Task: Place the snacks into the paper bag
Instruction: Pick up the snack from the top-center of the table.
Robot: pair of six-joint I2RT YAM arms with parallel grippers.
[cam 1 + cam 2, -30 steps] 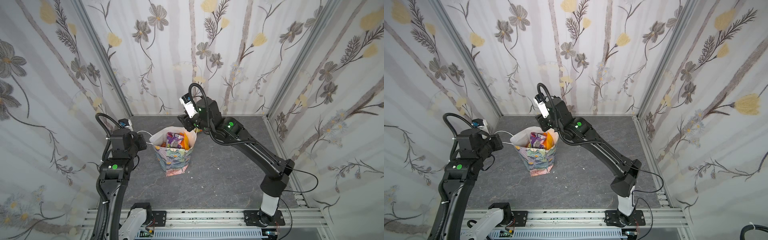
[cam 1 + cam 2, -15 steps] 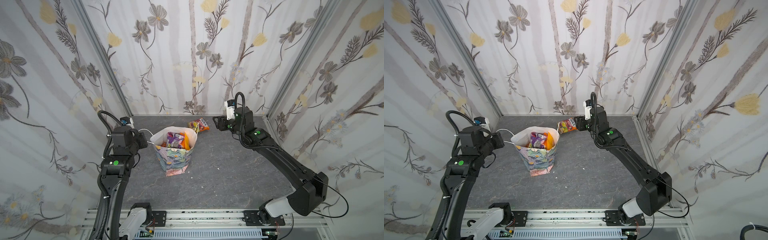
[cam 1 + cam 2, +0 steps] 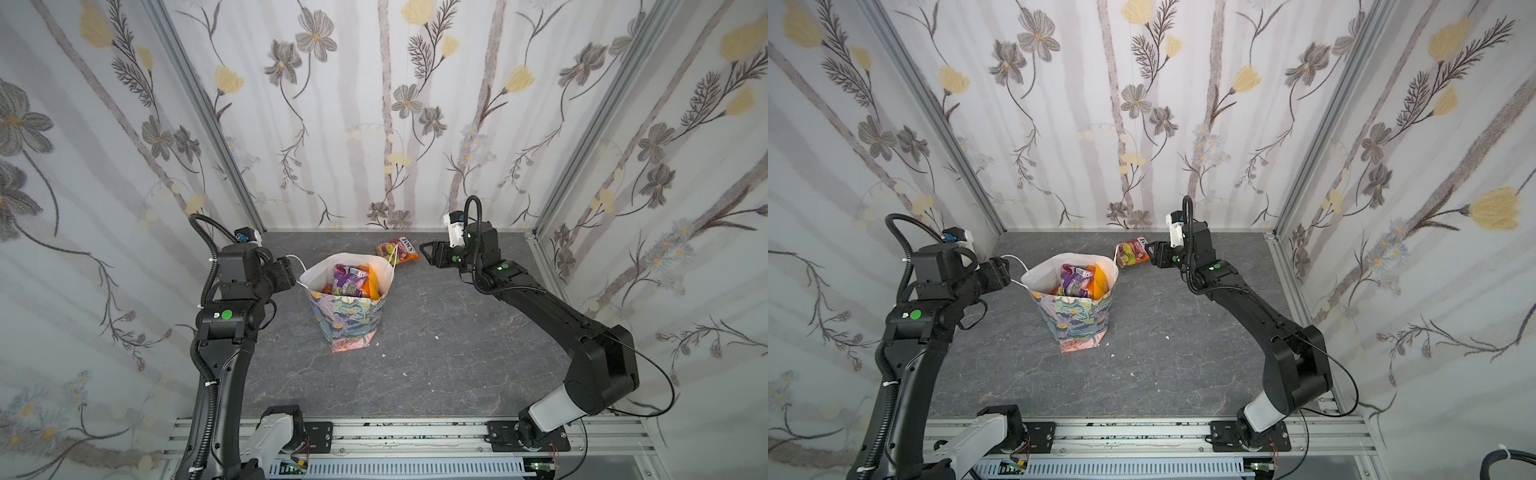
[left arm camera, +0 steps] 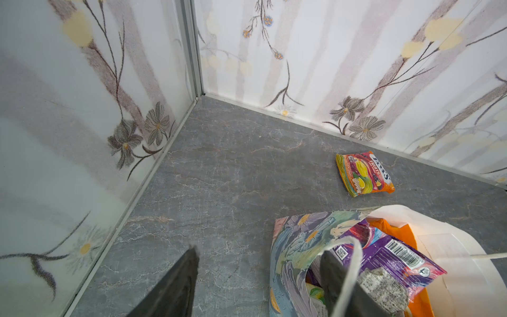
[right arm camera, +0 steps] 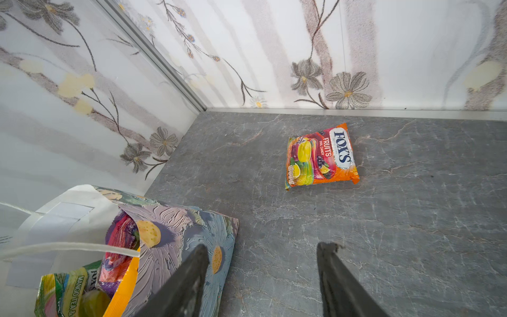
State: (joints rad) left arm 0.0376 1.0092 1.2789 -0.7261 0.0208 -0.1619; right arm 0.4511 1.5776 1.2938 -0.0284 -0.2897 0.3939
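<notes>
Right wrist view — right gripper (image 5: 263, 247) spread, empty, FOX'S packet (image 5: 321, 156) lying beyond; left gripper (image 4: 260, 251) parted too, beside paper bag (image 4: 290, 247).

Paper bag (image 3: 349, 320) pastel floral, white lining; FOX'S packet (image 5: 321, 157) orange-pink; table (image 3: 436, 353) grey marbled.

L gripper (image 4: 260, 251) & R gripper (image 5: 264, 245), both w/ jaws apart (tips toward each other), arms elbow-bent.

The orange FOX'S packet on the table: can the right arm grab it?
Probably yes. The FOX'S packet lies flat on the bare table ahead of the right gripper, whose jaws stand open and empty. Nothing sits between them; the paper bag stands off to the side.
</notes>
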